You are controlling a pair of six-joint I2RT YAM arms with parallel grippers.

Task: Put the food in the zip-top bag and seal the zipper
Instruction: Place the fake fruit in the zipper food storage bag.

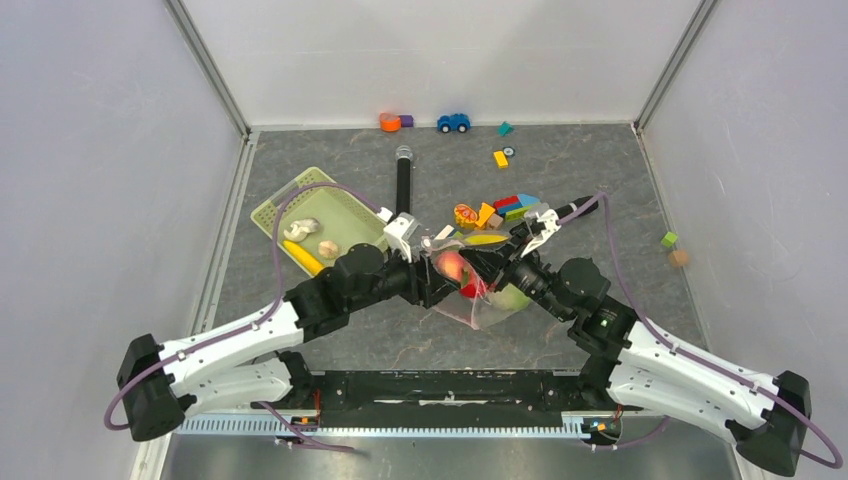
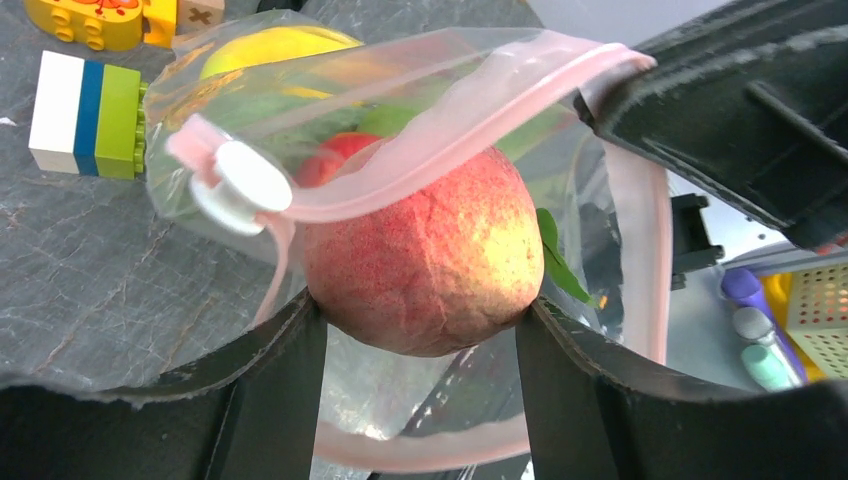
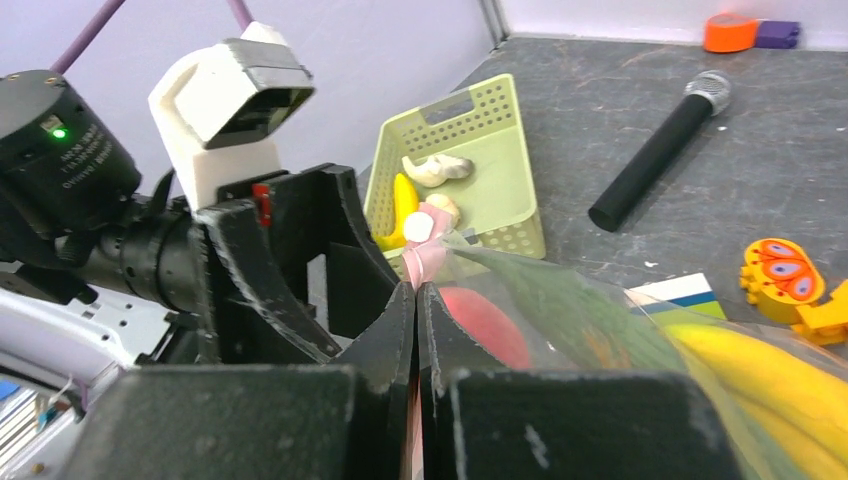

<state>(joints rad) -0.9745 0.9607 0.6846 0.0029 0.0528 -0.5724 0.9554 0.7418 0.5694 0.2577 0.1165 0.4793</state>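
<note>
Your left jaws, part open, grip peach (image 2: 425, 255) at bag (image 2: 250, 95) mouth, which faces them; right jaws clamped on zipper (image 2: 470, 125). Slider (image 2: 240, 187) shows wrist-side and from above.

banana (image 3: 770, 385) cut off at edge, zip-top bag (image 1: 482, 306) contents indistinct from above

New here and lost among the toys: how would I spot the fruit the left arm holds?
At the middle of the grey table is a clear bag. At its open mouth, the left gripper pinches the peach. It alone is round and speckled pink-orange.
</note>
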